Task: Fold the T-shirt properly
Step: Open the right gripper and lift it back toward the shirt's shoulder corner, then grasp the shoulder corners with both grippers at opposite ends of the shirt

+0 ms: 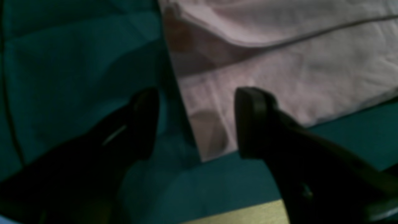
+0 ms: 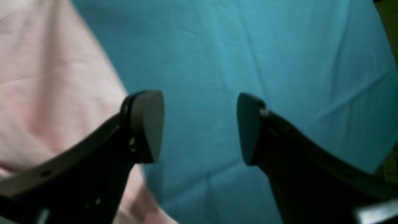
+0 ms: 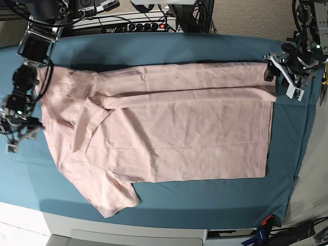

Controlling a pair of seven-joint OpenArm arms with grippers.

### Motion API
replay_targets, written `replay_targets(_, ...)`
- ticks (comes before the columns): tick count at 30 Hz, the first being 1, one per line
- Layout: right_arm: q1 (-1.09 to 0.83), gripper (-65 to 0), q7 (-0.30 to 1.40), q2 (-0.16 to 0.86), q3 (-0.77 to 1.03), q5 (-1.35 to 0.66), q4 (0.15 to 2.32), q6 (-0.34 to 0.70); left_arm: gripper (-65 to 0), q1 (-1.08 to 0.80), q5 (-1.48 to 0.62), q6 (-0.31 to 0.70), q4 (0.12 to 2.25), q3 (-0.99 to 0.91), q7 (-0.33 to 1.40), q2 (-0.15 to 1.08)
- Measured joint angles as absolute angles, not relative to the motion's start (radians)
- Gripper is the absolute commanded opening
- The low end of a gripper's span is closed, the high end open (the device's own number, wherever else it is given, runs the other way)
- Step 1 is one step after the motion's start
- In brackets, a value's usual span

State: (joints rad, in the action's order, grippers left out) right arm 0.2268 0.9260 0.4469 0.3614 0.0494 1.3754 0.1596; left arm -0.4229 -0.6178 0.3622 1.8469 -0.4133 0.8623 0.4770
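The pale pink T-shirt (image 3: 169, 133) lies spread flat on the teal table cloth (image 3: 205, 200), plain side up, with its far strip folded over and one sleeve (image 3: 110, 197) pointing to the front left. My left gripper (image 3: 277, 77) hovers open over the shirt's far right corner. In the left wrist view its jaws (image 1: 197, 123) straddle that hem corner (image 1: 211, 137) without closing on it. My right gripper (image 3: 19, 137) stands open beside the shirt's left edge. The right wrist view shows its jaws (image 2: 197, 126) over bare cloth, with the shirt (image 2: 46, 93) just to their left.
Cables and a power strip (image 3: 133, 23) run along the back edge. Small clamps (image 3: 261, 230) lie at the front right corner, and pliers (image 3: 324, 84) at the right edge. The table's bare edge (image 1: 242, 214) shows beneath the left gripper.
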Motion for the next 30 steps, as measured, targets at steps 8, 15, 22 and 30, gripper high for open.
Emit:
replay_targets(8,0.089,-28.3,1.089,0.459,0.561,-0.435,1.376,0.461,-26.6,-0.423,-0.621,0.362,1.847,-0.413,0.863,0.435)
replay_targets(15,-0.076,-28.3,1.203,0.452,0.727,-0.628,1.376,0.530,-26.6,-0.424,-0.620,0.362,1.847,-0.413,0.863,0.432)
replay_targets(22,-0.201,-28.3,1.242,0.451,0.825,-0.791,1.376,0.577,-26.6,-0.423,-0.621,0.362,1.847,-0.413,0.863,0.432)
replay_targets(30,-0.181,-28.3,1.184,0.439,0.809,-0.915,1.279,0.609,-26.6,-0.423,-0.622,0.362,1.847,-0.413,0.863,0.432)
